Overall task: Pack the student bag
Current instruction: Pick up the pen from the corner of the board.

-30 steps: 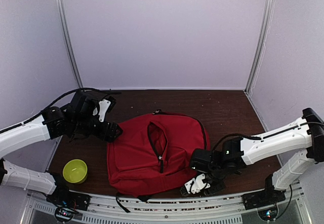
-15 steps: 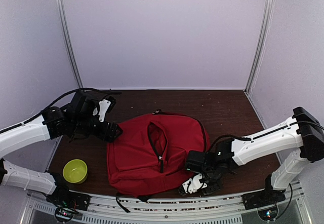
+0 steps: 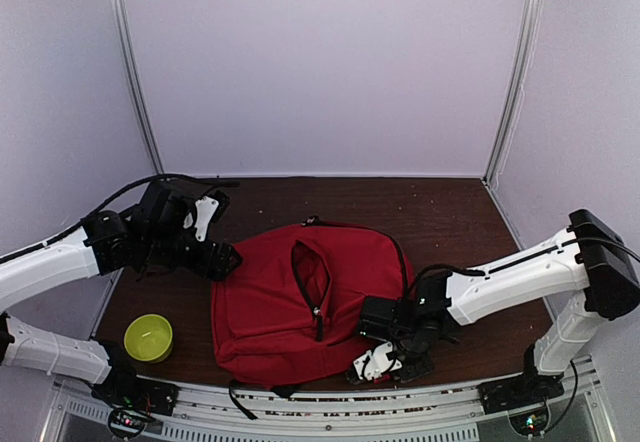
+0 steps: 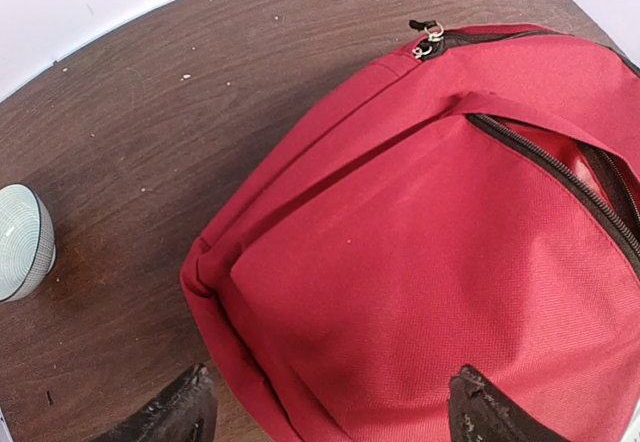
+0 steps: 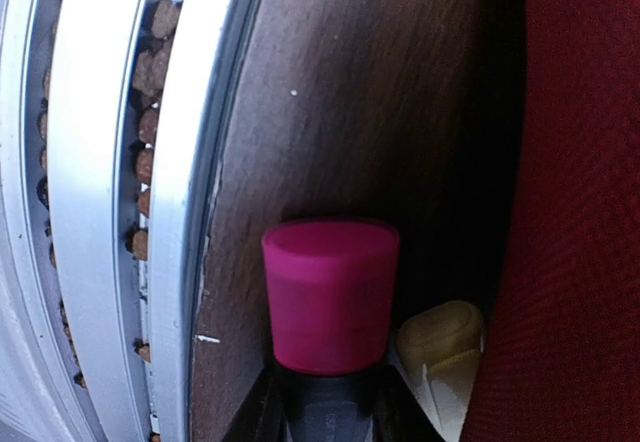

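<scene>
Just off student bag (image 3: pixel 270 302), pink cap (image 5: pixel 330 297).

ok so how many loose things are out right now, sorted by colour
red: 1, the student bag
yellow-green: 1, the bowl
magenta: 1, the capped item, seen only in the right wrist view
cream: 1, the small piece right beside it, too unclear to say what it is
pale: 1, the ribbed cup
total: 5
</scene>
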Action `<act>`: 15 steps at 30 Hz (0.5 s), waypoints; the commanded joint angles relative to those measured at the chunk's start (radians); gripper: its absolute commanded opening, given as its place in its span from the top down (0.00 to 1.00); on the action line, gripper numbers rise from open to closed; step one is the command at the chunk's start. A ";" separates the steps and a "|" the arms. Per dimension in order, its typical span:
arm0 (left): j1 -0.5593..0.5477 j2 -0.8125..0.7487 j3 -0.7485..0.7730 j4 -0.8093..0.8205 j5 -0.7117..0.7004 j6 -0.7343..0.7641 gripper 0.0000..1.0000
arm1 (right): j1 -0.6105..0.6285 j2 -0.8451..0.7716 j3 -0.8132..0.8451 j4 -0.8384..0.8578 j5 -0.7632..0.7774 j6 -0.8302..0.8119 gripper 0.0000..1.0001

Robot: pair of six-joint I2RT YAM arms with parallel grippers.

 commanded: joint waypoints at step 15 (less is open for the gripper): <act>0.003 -0.011 -0.010 0.012 -0.011 0.010 0.18 | 0.016 -0.304 0.016 0.028 -0.303 0.003 0.88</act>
